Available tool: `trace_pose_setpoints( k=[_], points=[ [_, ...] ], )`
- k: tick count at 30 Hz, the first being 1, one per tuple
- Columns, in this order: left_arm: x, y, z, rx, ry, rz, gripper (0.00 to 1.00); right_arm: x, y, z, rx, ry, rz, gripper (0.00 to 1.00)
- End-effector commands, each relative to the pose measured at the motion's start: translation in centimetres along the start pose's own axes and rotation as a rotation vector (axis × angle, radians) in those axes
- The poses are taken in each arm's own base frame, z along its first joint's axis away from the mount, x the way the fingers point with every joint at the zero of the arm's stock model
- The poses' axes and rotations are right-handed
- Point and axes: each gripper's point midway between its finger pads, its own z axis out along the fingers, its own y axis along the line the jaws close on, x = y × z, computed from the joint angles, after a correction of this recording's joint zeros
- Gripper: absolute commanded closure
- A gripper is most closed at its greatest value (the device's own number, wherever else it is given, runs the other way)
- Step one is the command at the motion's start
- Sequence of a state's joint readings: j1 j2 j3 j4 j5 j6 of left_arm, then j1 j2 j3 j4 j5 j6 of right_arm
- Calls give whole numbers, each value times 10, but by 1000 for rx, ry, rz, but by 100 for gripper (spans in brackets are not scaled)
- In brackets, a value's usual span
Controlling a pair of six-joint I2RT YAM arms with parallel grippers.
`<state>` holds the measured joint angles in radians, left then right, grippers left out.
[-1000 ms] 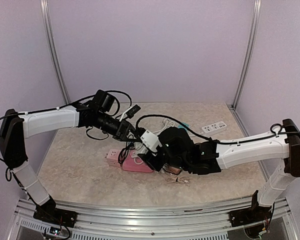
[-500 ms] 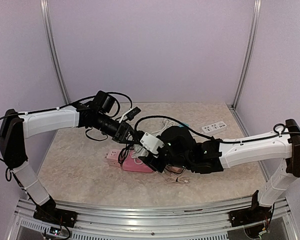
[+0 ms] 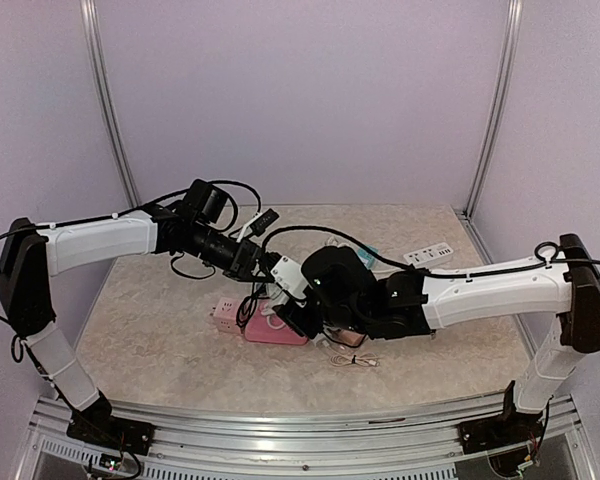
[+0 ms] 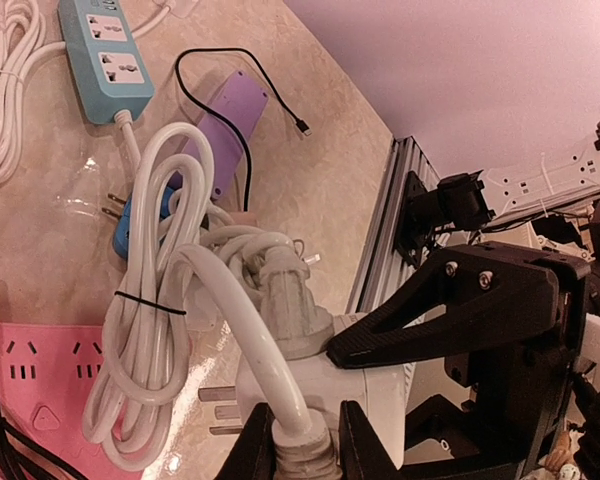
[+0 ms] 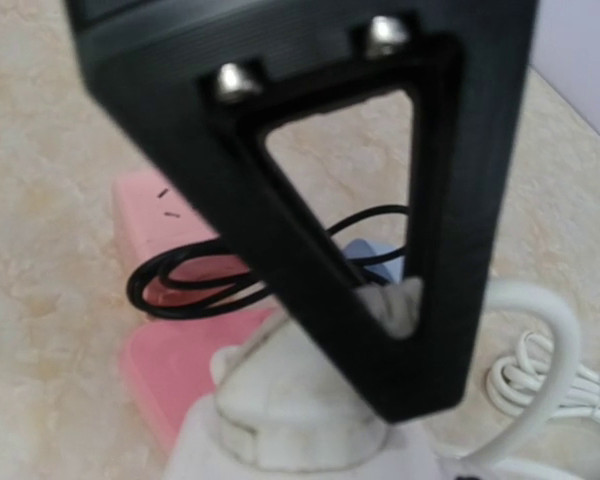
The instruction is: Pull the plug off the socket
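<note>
A white socket block (image 4: 325, 395) with bare prongs is held above the table, with two white plugs in it. My left gripper (image 4: 302, 445) is shut on the ribbed neck of the nearer white plug (image 4: 298, 455), whose thick white cord (image 4: 230, 310) curves away. My right gripper (image 3: 298, 295) is shut on the socket block. One of its black fingers (image 4: 450, 310) lies across the block beside the second plug (image 4: 280, 295). In the right wrist view that finger (image 5: 380, 200) fills the frame over the second plug (image 5: 290, 400). In the top view, my left gripper (image 3: 257, 266) meets the block (image 3: 290, 274).
A pink power strip (image 3: 270, 328) lies under the grippers, with a black cable (image 5: 200, 280) over it. A bundled white cord (image 4: 150, 350), a blue plug (image 4: 140, 215), a teal strip (image 4: 105, 60) and a purple strip (image 4: 225, 125) lie nearby. A white strip (image 3: 428, 255) is at the back right.
The right arm and the socket block have shifted a little to the left, toward the left gripper. The left arm has barely moved.
</note>
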<state>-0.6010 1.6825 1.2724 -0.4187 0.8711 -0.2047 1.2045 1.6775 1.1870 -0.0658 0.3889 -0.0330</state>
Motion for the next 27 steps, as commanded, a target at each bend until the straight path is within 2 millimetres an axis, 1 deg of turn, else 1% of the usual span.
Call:
trace_pose_setpoints(
  k=[1, 7, 10, 11, 13, 18, 20, 23, 27],
  points=[
    [-11, -15, -8, 28, -20, 40, 100, -6, -44, -4, 139, 2, 62, 100],
    [-10, -14, -8, 26, -16, 37, 100, -10, -20, -8, 23, -50, -2, 100],
    [-10, -13, -7, 26, -14, 35, 100, -15, -4, -16, -40, -83, -58, 100],
    [-10, -13, -7, 26, -13, 33, 100, -22, 1, -19, -63, -111, -68, 100],
    [-10, -12, -7, 26, -13, 33, 100, -27, 12, -25, -110, -143, -89, 100],
    [-10, -11, -7, 23, -12, 30, 100, -31, 33, -32, -185, -166, -139, 100],
    [-10, -10, -8, 21, -13, 30, 100, -31, 36, -32, -196, -167, -146, 100],
    [-10, -10, -7, 21, -12, 27, 100, -31, 32, -31, -170, -157, -146, 100],
    [-10, -9, -7, 18, -14, 28, 100, -30, 14, -26, -64, -128, -113, 100]
  ],
)
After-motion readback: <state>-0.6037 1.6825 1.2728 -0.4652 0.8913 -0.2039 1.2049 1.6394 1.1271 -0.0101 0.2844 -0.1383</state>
